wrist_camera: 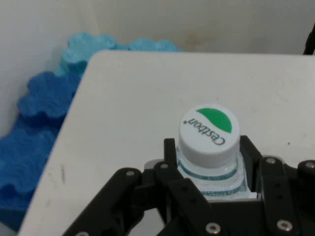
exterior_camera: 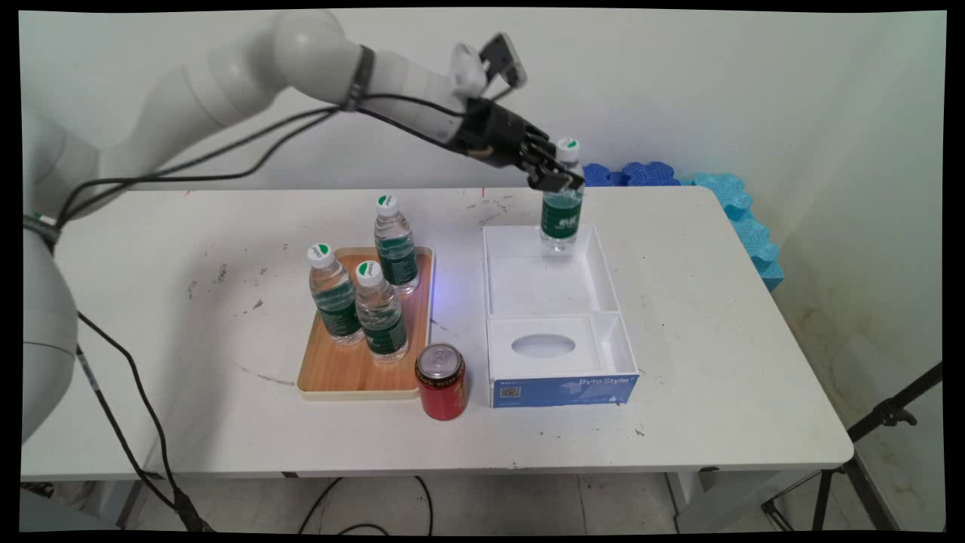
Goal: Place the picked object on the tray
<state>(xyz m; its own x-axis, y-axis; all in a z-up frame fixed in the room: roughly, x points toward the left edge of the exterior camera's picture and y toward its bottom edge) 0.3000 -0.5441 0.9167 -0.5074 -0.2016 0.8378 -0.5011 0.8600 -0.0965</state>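
My gripper [exterior_camera: 559,175] is shut on the neck of a clear water bottle [exterior_camera: 562,215] with a green label and a white cap [wrist_camera: 209,135]. The bottle stands upright in the far compartment of an open white box [exterior_camera: 608,271] with a blue front. Whether its base rests on the box floor I cannot tell. In the hand view my gripper [wrist_camera: 209,169] has one finger on each side of the neck just below the cap. The arm reaches in from the upper left.
A wooden tray [exterior_camera: 354,377] left of the box carries three more water bottles [exterior_camera: 381,313]. A red can [exterior_camera: 442,383] stands at the tray's near right corner. Blue foam mats [exterior_camera: 742,215] lean behind the table's far right corner.
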